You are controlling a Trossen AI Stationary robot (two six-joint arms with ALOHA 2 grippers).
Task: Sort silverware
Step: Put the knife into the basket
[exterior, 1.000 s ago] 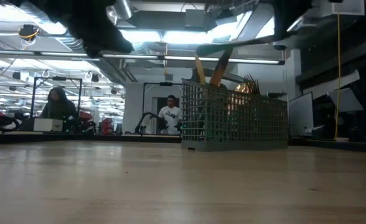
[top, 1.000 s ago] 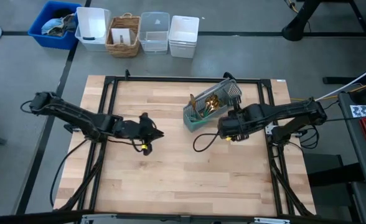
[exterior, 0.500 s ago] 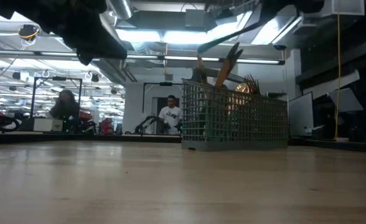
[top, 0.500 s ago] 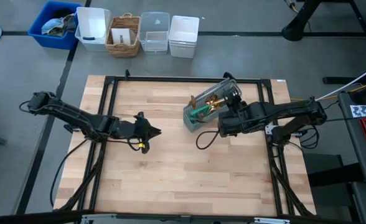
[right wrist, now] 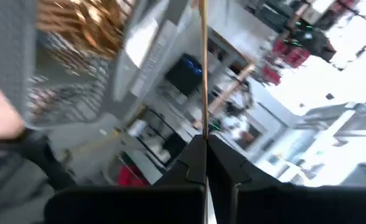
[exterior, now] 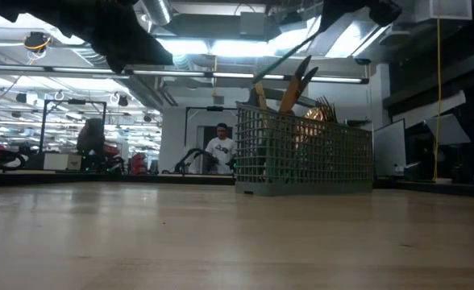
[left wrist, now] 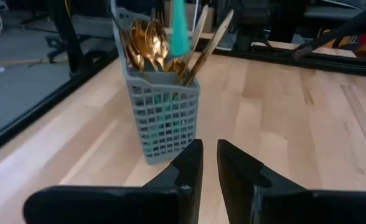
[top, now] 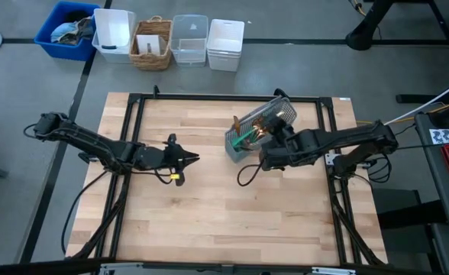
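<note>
Gold-headed utensil (right wrist: 203, 68) | clamped in right pincer (right wrist: 205, 152), now nearer caddy (top: 256, 127) | left pincer (left wrist: 208, 163) nearly shut

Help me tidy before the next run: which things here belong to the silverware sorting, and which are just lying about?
Job: silverware; mesh caddy holding it; right hand pinching one piece; left hand waiting mid-table.

Lying about: blue bin, wicker basket, white and clear tubs beyond the table.

A grey mesh caddy (top: 259, 128) stands on the wooden table (top: 209, 206). Beyond the table's far edge sit a blue bin (top: 68, 29), white tubs (top: 226, 44), a wicker basket (top: 153, 44). A person (exterior: 219, 149) stands behind.
</note>
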